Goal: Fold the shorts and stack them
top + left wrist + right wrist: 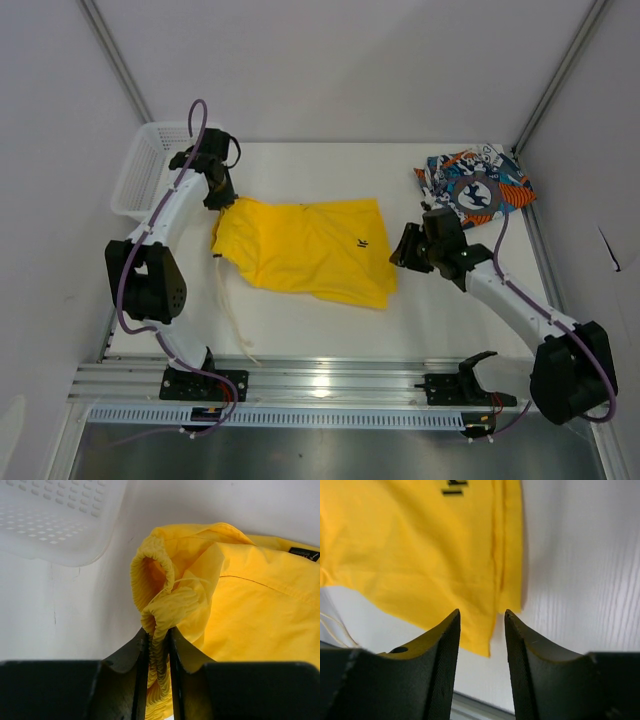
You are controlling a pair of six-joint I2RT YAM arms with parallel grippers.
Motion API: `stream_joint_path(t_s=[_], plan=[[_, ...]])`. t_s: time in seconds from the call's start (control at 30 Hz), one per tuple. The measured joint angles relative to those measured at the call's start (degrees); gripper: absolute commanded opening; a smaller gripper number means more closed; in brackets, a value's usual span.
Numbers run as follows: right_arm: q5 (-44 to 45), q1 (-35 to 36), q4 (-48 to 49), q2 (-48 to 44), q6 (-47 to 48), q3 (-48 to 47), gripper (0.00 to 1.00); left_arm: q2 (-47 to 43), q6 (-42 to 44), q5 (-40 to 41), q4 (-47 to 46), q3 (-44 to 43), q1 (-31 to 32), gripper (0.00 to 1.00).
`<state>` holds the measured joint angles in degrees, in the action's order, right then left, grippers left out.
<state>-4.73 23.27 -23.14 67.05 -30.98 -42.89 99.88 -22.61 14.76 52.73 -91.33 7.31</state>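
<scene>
The yellow shorts (305,250) lie spread on the table, folded once, with a white drawstring (232,308) trailing toward the near edge. My left gripper (219,198) is shut on the ribbed waistband (159,645) at the shorts' far left corner. My right gripper (403,250) hovers just off the shorts' right edge, open, with nothing between its fingers; the leg hem (506,555) lies below and ahead of it. The printed shorts (476,183) lie folded at the back right corner of the table.
A white mesh basket (143,170) stands at the back left, close beside my left gripper; its wall (60,515) fills the upper left of the left wrist view. Grey walls close in both sides. An aluminium rail (330,378) runs along the near edge.
</scene>
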Motion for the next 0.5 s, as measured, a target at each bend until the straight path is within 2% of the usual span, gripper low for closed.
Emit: stream_joint_path(t_s=[0.2, 0.5], plan=[[-2.75, -1.2, 5.73, 14.27, 2.99, -11.56, 0.36, 0.0, 0.28, -0.33, -0.66, 0.0, 0.0, 0.22], [-5.7, -3.5, 11.39, 31.91, 6.75, -23.56, 0.36, 0.0, 0.66, -0.44, -1.25, 0.02, 0.0, 0.21]])
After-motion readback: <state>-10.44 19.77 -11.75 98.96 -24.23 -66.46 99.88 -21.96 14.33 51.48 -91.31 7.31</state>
